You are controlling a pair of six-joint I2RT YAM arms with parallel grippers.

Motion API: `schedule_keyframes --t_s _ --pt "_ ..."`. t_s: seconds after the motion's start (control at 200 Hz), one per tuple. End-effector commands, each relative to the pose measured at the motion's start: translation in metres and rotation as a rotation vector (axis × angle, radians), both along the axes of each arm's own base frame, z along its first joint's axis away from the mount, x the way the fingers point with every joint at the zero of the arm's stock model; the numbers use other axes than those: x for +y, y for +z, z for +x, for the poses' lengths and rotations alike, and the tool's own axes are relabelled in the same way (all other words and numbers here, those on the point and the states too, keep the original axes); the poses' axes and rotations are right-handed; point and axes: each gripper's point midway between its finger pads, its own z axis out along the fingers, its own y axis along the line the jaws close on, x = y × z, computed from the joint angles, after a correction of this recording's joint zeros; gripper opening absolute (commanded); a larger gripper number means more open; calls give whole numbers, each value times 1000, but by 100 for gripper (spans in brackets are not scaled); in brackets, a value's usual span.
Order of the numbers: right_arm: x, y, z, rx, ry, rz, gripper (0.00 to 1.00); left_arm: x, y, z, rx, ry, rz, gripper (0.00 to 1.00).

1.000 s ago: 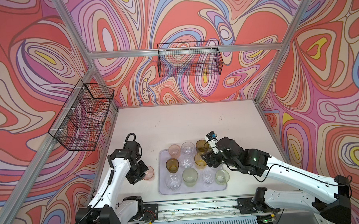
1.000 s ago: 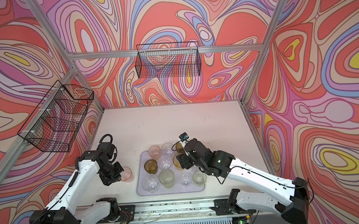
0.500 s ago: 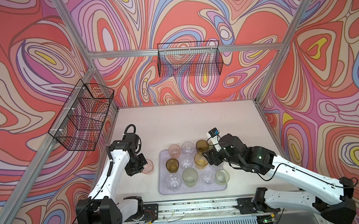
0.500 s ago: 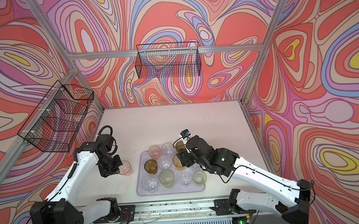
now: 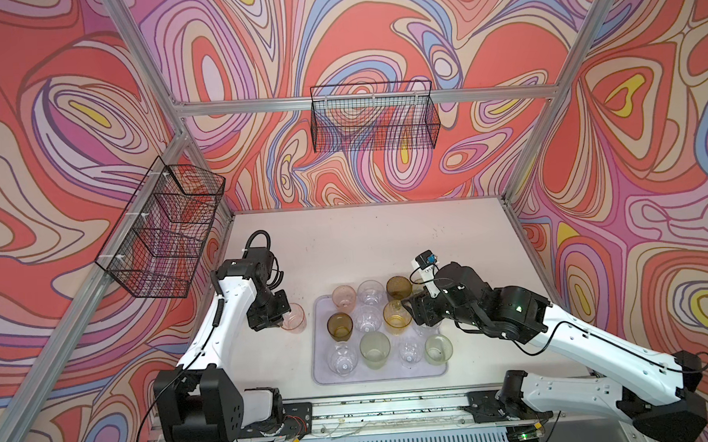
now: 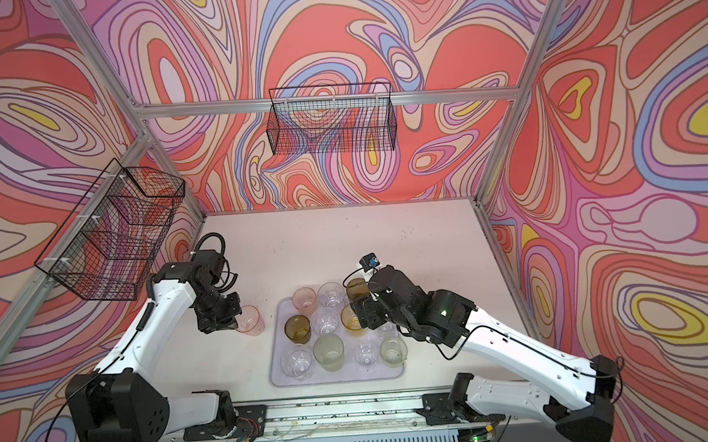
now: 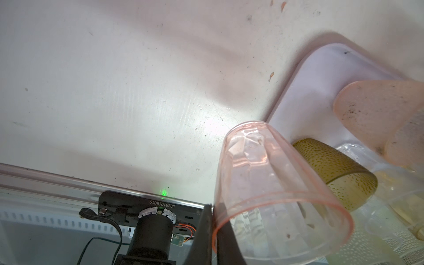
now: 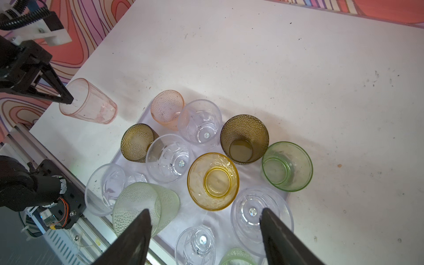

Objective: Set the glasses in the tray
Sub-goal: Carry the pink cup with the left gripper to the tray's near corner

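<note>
One scuffed white tabletop [image 5: 365,238], swirl-patterned walls [image 5: 376,42]

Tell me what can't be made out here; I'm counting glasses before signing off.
- Both top views: the right arm covers part of the tray's right side, hiding the green glass seen in the right wrist view.
- Right wrist view: bottom edge cuts off a pale green glass.
- All views: whether the held pink glass touches the table is unclear.

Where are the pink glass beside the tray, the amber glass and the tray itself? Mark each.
pink glass [image 5: 296,318]: in a top view, its side wall.
amber glass [image 8: 213,181]: right wrist view, its inner base.
tray [image 5: 385,374]: in a top view, bare floor near its rim.
</note>
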Motion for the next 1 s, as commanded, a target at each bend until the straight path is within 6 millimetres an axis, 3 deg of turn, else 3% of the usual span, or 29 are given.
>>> schedule_keyframes --t_s 0.0,0.997 --pt "-4 12 0 -4 -26 22 78 -4 7 -3 32 -47 -26 0" --pt "-13 15 -4 3 -53 34 77 -49 -6 45 43 -190 -26 0"
